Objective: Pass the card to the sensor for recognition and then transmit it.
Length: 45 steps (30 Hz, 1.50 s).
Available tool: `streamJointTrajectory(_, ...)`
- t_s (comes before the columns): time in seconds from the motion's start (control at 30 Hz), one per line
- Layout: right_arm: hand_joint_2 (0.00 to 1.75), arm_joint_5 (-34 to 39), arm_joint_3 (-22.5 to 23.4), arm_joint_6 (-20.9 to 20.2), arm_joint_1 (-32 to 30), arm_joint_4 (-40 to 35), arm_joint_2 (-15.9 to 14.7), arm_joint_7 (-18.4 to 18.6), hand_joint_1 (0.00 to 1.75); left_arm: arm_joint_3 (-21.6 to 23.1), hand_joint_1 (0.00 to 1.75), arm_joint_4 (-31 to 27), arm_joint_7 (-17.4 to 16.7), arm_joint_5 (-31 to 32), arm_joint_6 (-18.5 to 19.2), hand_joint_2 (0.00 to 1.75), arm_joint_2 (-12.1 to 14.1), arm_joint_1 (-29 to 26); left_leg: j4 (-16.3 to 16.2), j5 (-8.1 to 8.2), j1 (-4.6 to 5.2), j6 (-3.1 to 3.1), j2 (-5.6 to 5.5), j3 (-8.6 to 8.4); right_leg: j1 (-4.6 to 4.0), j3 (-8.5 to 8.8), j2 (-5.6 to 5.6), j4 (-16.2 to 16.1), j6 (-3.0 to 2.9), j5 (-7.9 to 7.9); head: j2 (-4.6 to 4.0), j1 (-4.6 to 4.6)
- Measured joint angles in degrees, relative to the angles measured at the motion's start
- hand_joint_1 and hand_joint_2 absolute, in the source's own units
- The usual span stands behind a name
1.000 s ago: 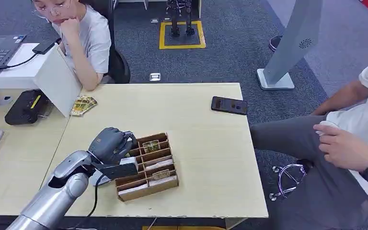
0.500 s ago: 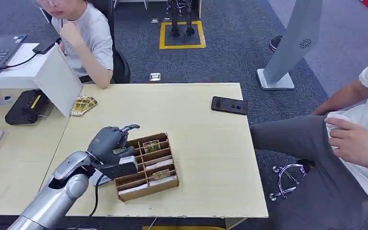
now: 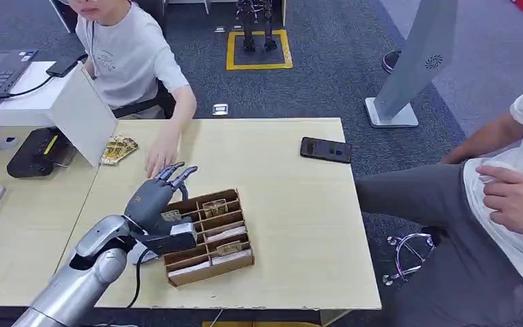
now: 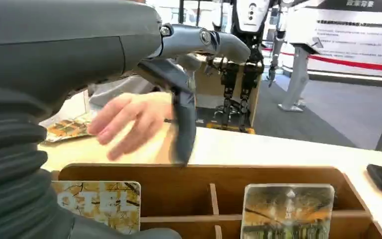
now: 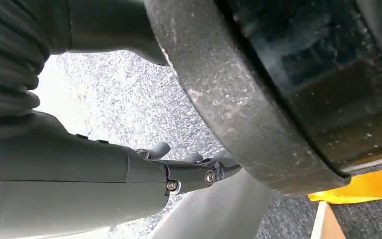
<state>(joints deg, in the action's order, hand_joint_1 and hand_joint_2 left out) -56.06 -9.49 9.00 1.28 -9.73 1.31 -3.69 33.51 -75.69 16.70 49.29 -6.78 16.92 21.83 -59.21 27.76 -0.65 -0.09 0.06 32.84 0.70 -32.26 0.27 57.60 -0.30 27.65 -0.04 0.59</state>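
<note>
the left hand [image 3: 155, 196] is hovering with fingers spread, holding nothing. the card [image 3: 171, 216] is standing in the wooden box [image 3: 208, 235] just under it. next, i think, the hand draws back.

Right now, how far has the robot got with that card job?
Near the end, it looks. The card appears put in and let go: cards stand in the wooden box, and more lie in a pile near the black reader. In hand: the left hand hovers at the box's far corner with its fingers spread, holding nothing, while a person's hand reaches in just beyond it. Left: only drawing the open hand back from the box.
</note>
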Motion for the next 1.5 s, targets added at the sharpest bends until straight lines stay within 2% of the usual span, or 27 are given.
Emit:
streamJointTrajectory(0.17,1.75,-0.2,0.1,0.1,0.0,0.0,0.0,0.0,0.00,0.0,0.00,-2.1,0.1,0.3,-0.2,1.75,0.1,-0.5,0.0,0.00,0.00,0.00,0.00,0.03,0.00,-0.01,0.00,0.0,0.00,0.00,0.00,0.00)
streamJointTrajectory(0.5,1.75,-0.2,0.9,0.2,0.0,0.0,0.0,0.1,0.00,0.0,0.00,-6.0,0.1,1.1,-0.3,1.75,2.0,-0.8,0.0,0.00,0.00,0.00,0.00,0.02,0.00,-0.01,0.00,0.0,0.00,0.00,0.00,0.02)
streamJointTrajectory(1.0,1.75,-0.2,1.1,0.3,0.0,0.0,0.0,0.1,0.00,0.0,0.00,-7.0,0.1,1.3,-0.4,1.75,2.7,-0.8,0.0,0.00,0.00,0.00,0.00,0.03,0.00,-0.01,0.00,0.0,0.00,0.00,0.00,0.00)
streamJointTrajectory(1.17,1.75,-0.1,1.3,0.3,0.0,0.0,0.0,0.0,0.00,0.0,0.00,-7.4,-0.9,3.5,-3.2,1.75,2.8,-0.8,0.0,0.00,0.00,0.00,-0.01,0.03,0.00,-0.01,0.00,0.0,0.00,0.00,0.00,0.02)
streamJointTrajectory(1.27,1.75,0.2,1.6,0.3,0.0,0.0,0.0,0.1,0.00,-0.6,0.00,-9.2,-1.1,1.9,-2.3,1.75,4.3,-0.9,0.0,0.00,-0.02,0.00,0.00,0.04,0.00,-0.02,0.01,0.0,0.00,0.00,0.00,0.00)
streamJointTrajectory(1.37,1.75,0.3,2.2,0.3,-0.1,0.0,0.0,0.1,0.00,-1.6,0.00,-11.8,0.2,-0.6,2.1,1.75,6.8,-1.2,0.0,0.00,-0.03,0.00,0.01,0.04,0.00,-0.03,0.01,0.0,-0.01,0.01,0.00,0.00)
streamJointTrajectory(1.5,1.75,0.3,2.6,0.3,-0.2,0.0,0.2,0.1,0.00,-1.8,0.00,-14.6,-0.2,1.6,3.9,1.75,10.6,-2.1,0.0,0.00,-0.05,-0.01,0.01,0.04,-0.02,-0.06,0.01,0.0,-0.02,0.02,0.00,0.00)
